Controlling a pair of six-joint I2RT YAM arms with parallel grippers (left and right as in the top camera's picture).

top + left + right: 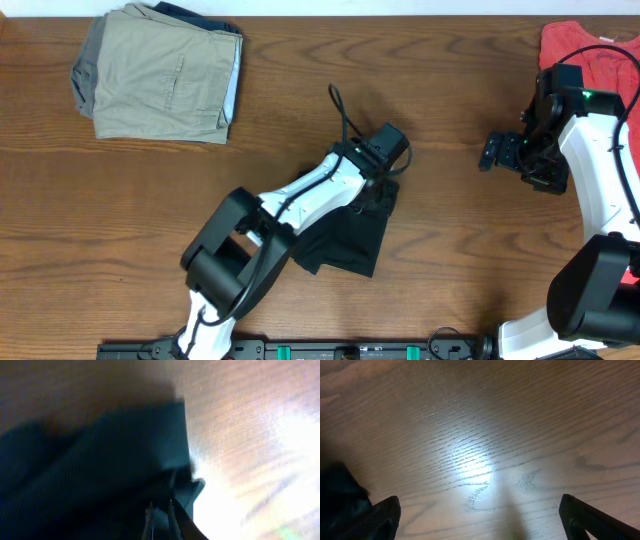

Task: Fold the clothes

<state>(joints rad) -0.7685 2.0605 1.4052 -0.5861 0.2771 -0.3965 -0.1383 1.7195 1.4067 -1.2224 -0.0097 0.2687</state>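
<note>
The clothes (350, 238), a black soft garment, lie bunched on the wooden table at the centre, partly under my left arm. My left gripper (379, 182) sits at the garment's upper right edge. In the left wrist view the dark fabric (100, 460) fills most of the picture, and my left gripper (160, 509) is shut on a fold of it, fingers close together. My right gripper (495, 151) hovers to the right, apart from the garment. In the right wrist view my right gripper (480, 512) is wide open over bare wood, nothing between its fingers.
A folded khaki garment (160, 70) lies at the back left on top of darker clothing. A coral-red top (590, 55) lies at the back right corner, behind my right arm. A dark shape (340, 497) shows at the left edge of the right wrist view.
</note>
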